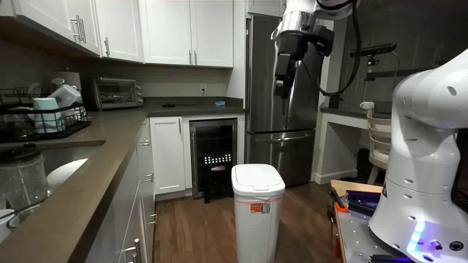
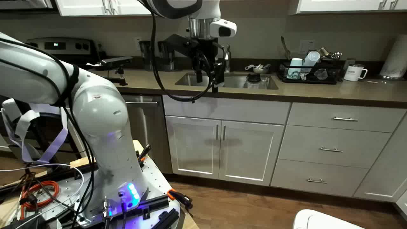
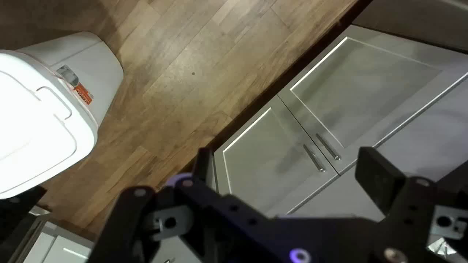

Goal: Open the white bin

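Observation:
The white bin [image 1: 256, 230] stands upright on the wood floor in an exterior view, with its rounded lid [image 1: 257, 176] shut and an orange-red label on its front. Only a corner of the white bin [image 2: 318, 221] shows at the bottom right of an exterior view. The wrist view has the white bin [image 3: 91, 65] at the left edge, partly cut off, with its front tab showing. My gripper [image 3: 289, 164] is open, with its fingers wide apart and nothing between them. In both exterior views the gripper [image 1: 284, 87] [image 2: 207, 83] hangs high, well above the lid and apart from it.
A counter [image 1: 98, 157] with a dish rack [image 2: 308, 71] and sink [image 2: 235, 81] runs beside the floor area, above white cabinets [image 2: 224, 149]. A fridge [image 1: 281, 91] and black stool [image 1: 218, 175] stand behind the bin. The robot's table [image 1: 353, 233] is near the bin.

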You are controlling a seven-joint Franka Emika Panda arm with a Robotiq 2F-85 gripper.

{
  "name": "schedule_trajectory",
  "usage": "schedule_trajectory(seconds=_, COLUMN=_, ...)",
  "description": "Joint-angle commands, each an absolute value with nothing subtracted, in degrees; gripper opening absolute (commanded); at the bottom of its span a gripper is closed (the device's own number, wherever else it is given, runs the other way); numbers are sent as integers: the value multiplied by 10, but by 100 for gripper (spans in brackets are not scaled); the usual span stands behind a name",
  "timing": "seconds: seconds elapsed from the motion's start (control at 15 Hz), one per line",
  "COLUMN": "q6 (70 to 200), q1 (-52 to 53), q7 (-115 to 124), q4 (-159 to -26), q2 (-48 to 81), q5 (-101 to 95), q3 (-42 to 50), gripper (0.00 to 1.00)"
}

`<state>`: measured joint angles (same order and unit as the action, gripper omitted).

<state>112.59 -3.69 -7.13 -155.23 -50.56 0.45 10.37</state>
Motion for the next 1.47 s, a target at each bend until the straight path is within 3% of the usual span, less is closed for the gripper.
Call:
schedule_trajectory(seconds=0.0, q6=1124, q1=-43, q7=-75, q4=-1551, q2=-504, q5=9, q3=99, gripper=100)
schedule_trajectory(seconds=0.93, q6=1136, q1=-43, q7=-70, q4=-1565, q2=-500, q5=5, q3=93, gripper=100)
schedule_trajectory(seconds=1.4, q6=1323, q1=-65, q7=-82, q4=-1610, q2=-311, q5=-19, q3=115, gripper=100)
